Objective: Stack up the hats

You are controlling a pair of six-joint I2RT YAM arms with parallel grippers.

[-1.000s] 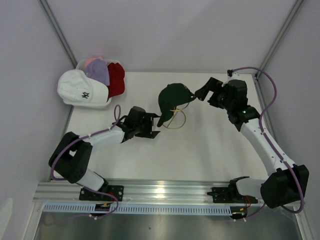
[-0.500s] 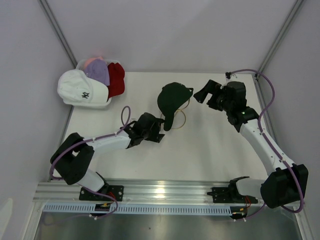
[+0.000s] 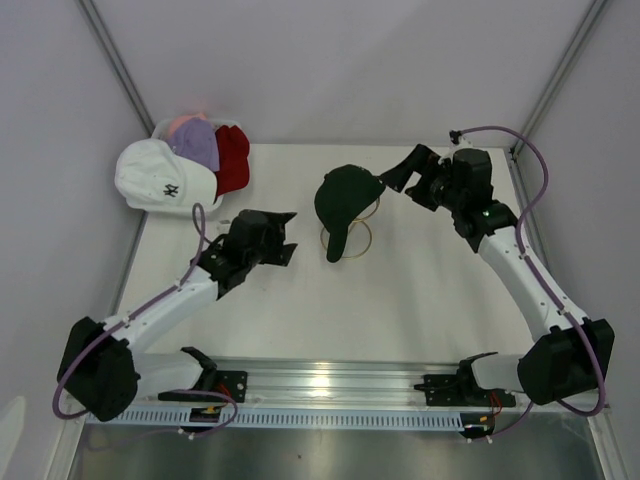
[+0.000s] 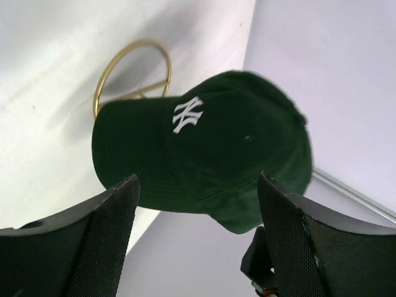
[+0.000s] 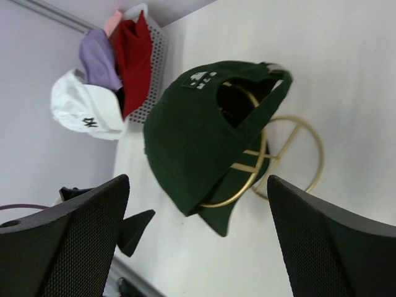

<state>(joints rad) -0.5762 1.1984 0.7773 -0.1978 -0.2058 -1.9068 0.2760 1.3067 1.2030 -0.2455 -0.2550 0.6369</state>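
A dark green cap [image 3: 345,198] with a white logo sits on the gold wire stand [image 3: 352,238] in the middle of the table, brim toward the front. It also shows in the left wrist view [image 4: 204,148] and the right wrist view [image 5: 192,136]. My left gripper [image 3: 285,238] is open and empty, a short way left of the cap. My right gripper [image 3: 393,188] is open and empty, just right of the cap's back. A white cap [image 3: 160,178], a lavender cap [image 3: 197,146], a red cap [image 3: 233,160] and a pink cap [image 3: 185,122] are piled at the far left.
The white mesh basket [image 5: 158,55] holds the pile of caps at the far left corner. The gold stand's base ring [image 5: 297,148] lies on the table under the green cap. Grey walls close the left, back and right sides.
My left gripper has drawn back to the left, away from the green cap's brim. My right gripper has shifted slightly toward the cap's back. The cap rests on the stand.
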